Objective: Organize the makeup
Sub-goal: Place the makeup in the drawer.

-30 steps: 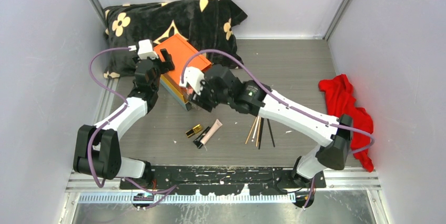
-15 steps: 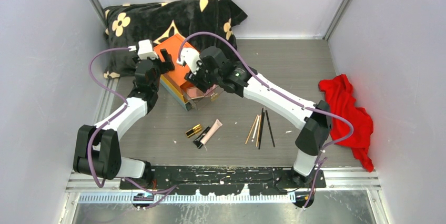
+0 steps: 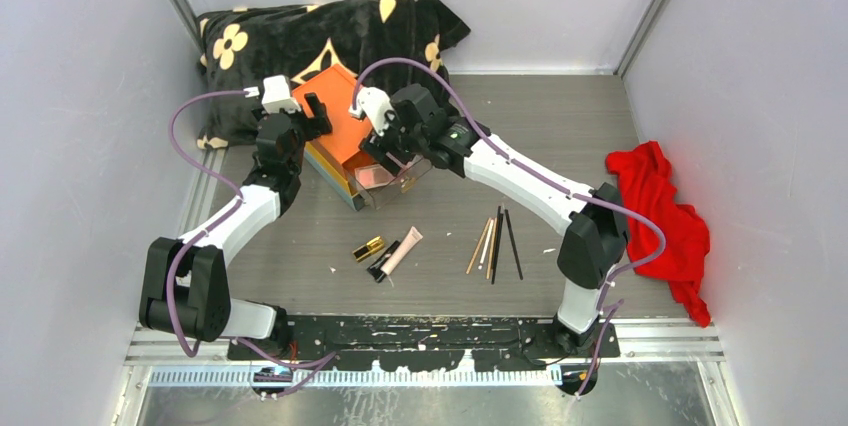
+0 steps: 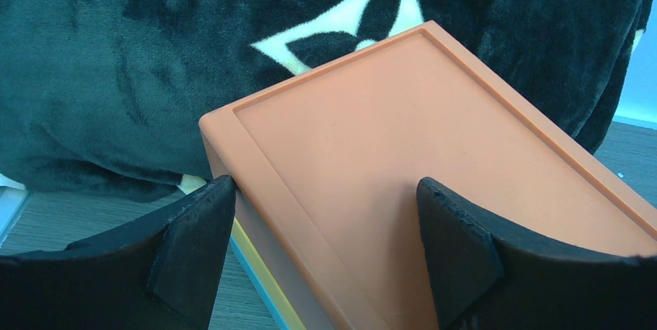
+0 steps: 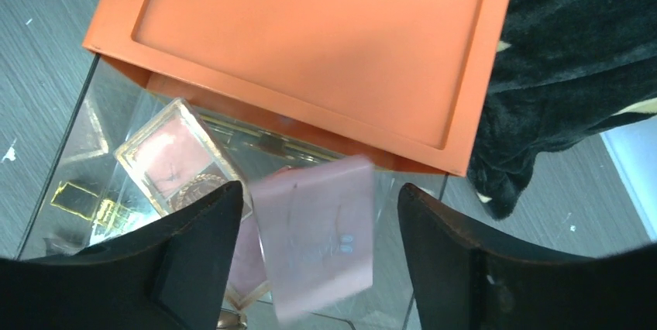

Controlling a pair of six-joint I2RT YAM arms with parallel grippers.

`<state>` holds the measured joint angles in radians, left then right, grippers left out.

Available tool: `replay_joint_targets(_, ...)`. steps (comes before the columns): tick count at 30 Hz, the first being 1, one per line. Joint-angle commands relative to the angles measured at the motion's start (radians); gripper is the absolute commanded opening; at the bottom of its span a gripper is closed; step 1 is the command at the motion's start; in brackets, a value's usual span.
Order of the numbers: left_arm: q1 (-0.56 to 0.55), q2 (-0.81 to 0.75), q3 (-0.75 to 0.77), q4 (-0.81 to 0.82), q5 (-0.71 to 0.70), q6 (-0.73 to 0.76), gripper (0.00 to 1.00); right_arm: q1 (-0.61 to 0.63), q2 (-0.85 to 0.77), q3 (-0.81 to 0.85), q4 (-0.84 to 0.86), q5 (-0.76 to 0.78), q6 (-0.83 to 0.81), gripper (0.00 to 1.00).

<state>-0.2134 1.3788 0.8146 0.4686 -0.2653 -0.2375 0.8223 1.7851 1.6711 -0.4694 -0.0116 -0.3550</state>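
So here's where we're at with the makeup. Our right end effector (image 5: 318,192) hangs over the clear drawer (image 5: 81,140) that sticks out from under the orange-topped box (image 5: 310,36). Its jaws are wide apart and gripping nothing. A pink square palette (image 5: 318,241) shows in the gap between the fingers, touching neither. It's blurred, so we reckon it's loose and dropping into the drawer. A second palette (image 5: 174,156), a pink pan under a clear lid, lies tilted in there, with something round half hidden beneath it that we can't make out.

Our left end effector (image 4: 325,184) straddles a corner of the box with its jaws wide apart. We can't tell whether it actually clamps or just rests there.

Out on the desk (image 3: 580,126), the gold-black lipstick (image 3: 368,248), pink tube (image 3: 405,246) and black tube (image 3: 380,266) lie bunched close together. The thin tan and black brushes (image 3: 493,244) sit in a loose bundle just to their right.

Handling-wise, we'd guess it's all light, the palettes hard and the tubes soft.
- **Palettes:** they look flat, glossy and probably crack-prone, so we'd pinch across opposite edges.
- **Lipstick and tubes:** these will likely roll, so we'd grab across the barrel at mid-length.
- **Brushes:** they're skinny and lie low on the desk, so we'd come straight down across the handles, away from the bristles.
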Motion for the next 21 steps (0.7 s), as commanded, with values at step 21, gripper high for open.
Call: replay_joint_targets(21,-0.023,0.069,-0.063,-0.289,0.129,0.046,0.82,-0.006,-0.319,-0.191,0.17,0.077,0.066,0.79)
